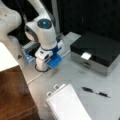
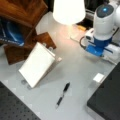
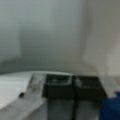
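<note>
Hanging low over the grey table (image 1: 75, 75), the gripper (image 1: 46, 62) sits beside the closed black box (image 1: 97, 51); whether its jaws are apart I cannot tell. Pen (image 1: 96, 92) and notepad (image 1: 67, 103) lie before that box.

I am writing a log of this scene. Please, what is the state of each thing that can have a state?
Claw: low over the table, nothing seen in it.
Pen: lying flat on the table, apart from the claw.
Notepad: propped up tilted, blank page showing.
Black box: lid closed.
Lamp: lit.
</note>
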You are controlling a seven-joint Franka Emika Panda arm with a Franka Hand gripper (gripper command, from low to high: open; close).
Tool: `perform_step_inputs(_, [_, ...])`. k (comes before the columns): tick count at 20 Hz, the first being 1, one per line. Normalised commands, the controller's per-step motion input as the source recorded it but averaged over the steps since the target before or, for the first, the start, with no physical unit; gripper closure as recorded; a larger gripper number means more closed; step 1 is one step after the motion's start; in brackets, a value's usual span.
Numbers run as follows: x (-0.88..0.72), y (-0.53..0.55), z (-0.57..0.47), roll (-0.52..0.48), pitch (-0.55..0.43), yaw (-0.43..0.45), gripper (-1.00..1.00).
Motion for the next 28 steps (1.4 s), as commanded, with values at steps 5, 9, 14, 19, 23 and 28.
perform_step_inputs(5, [-0.6, -0.1, -0.01, 0.138, -0.251, -0.105, 1.0])
perform_step_inputs(9, [-0.43, 0.02, 0.26, 0.108, -0.245, -0.161, 1.0])
perform_step_inputs(14, [-0.22, 0.09, 0.22, 0.052, -0.191, -0.227, 1.0])
perform_step_inputs(19, [-0.01, 0.02, 0.06, 0.014, -0.085, -0.205, 1.0])
perform_step_inputs(23, [0.11, -0.03, 0.2, 0.0, 0.063, -0.148, -1.0])
perform_step_inputs(28, [0.18, -0.08, 0.32, -0.068, 0.22, -0.092, -1.0])
